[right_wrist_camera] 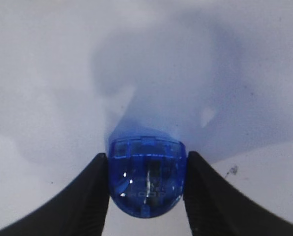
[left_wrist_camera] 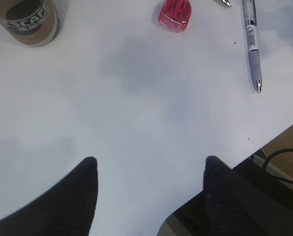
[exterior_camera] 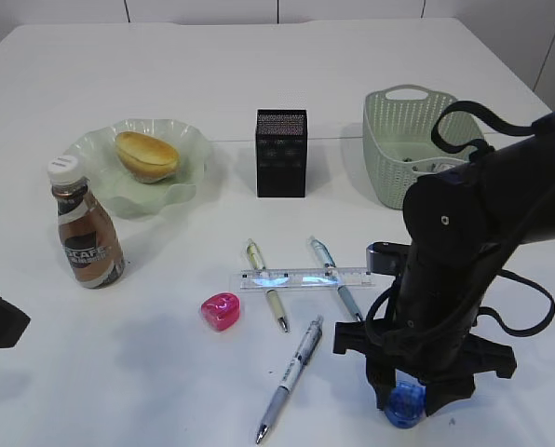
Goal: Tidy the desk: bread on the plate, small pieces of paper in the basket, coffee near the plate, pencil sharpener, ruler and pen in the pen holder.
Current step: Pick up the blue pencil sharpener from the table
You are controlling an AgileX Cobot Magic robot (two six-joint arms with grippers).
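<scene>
**Blue sharpener between the right fingers, lift not begun**

Left to right: the coffee (exterior_camera: 87, 233) stands beside the plate (exterior_camera: 189, 182), and the bread (exterior_camera: 147, 155) lies on it, so those 2 look done to me. My left gripper (left_wrist_camera: 149, 169) hovers over bare table (exterior_camera: 119, 372) near the front edge, fingers apart, nothing between them. I leave it there.

Centre: pink sharpener (exterior_camera: 221, 310), 3 pens and the ruler (exterior_camera: 305, 278), which lies across 2 of the pens. The pen holder (exterior_camera: 281, 153) stands behind them, basket (exterior_camera: 389, 149) to its right.

Right gripper (right_wrist_camera: 146, 196) is low at the front edge. Its fingers (right_wrist_camera: 87, 196) sit against both sides of the blue sharpener (right_wrist_camera: 146, 174). I judge it a grip, but the sharpener seems not yet off the table.

To do it well: squeeze firm, the shell is round & smooth and may pop out. Lift straight up first, then travel high over ruler and pens to the holder. Open room is above; the edge is very near, so no sliding forward.
</scene>
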